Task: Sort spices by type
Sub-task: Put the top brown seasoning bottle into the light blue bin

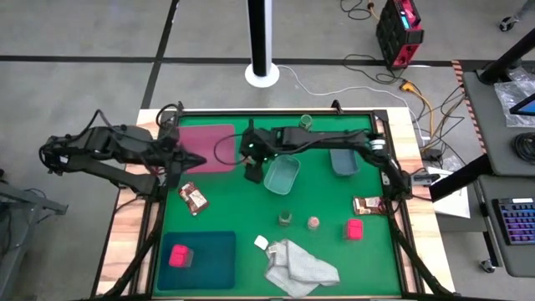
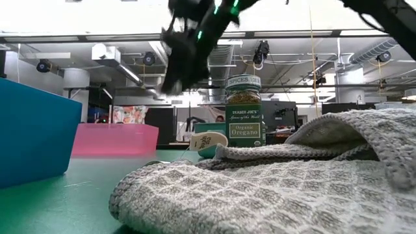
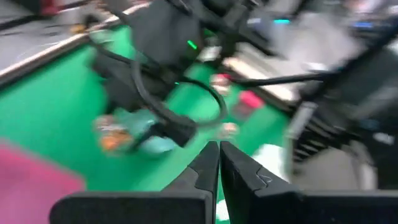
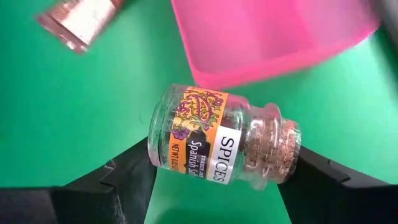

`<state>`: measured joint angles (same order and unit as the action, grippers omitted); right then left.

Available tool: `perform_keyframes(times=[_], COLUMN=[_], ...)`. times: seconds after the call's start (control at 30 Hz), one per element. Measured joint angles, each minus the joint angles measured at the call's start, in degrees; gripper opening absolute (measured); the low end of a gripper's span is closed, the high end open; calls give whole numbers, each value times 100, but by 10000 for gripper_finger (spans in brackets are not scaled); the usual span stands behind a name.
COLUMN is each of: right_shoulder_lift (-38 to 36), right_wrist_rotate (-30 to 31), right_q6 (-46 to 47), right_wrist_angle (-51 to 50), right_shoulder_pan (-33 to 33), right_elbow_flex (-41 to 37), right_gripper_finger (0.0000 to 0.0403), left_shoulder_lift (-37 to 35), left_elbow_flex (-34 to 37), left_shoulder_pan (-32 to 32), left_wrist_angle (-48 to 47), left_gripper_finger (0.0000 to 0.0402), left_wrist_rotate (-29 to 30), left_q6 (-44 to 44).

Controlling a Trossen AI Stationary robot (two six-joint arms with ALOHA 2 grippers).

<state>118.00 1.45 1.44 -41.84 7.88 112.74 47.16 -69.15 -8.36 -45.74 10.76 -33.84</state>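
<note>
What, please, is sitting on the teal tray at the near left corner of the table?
One bright pink block sits on the teal tray, toward its left side. The rest of the tray's top looks bare. Whatever may lie beneath the block or the tray is covered and cannot be seen.

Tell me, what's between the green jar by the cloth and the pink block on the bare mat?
A tan-topped jar stands between the green jar and the pink block, seen in the high view.
</note>
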Motion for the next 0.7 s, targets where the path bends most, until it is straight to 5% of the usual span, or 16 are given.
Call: perform_keyframes(times=[0.33, 0.7], right_shoulder_lift=[-1982, -2340], right_wrist_rotate=[580, 3121], right_q6=[-1811, -3444], right_wrist_angle=[-163, -1043], right_shoulder_pan=[-489, -1543], right_elbow_flex=[14, 12], right_gripper_finger=[270, 270], left_shoulder_lift=[85, 1086], left_elbow_flex=[1045, 1603], left_shoulder_pan=[272, 1330], left_wrist_angle=[3131, 5223], left_gripper_finger=[0, 0], left_wrist_rotate=[-1115, -1875], left_q6=[896, -199])
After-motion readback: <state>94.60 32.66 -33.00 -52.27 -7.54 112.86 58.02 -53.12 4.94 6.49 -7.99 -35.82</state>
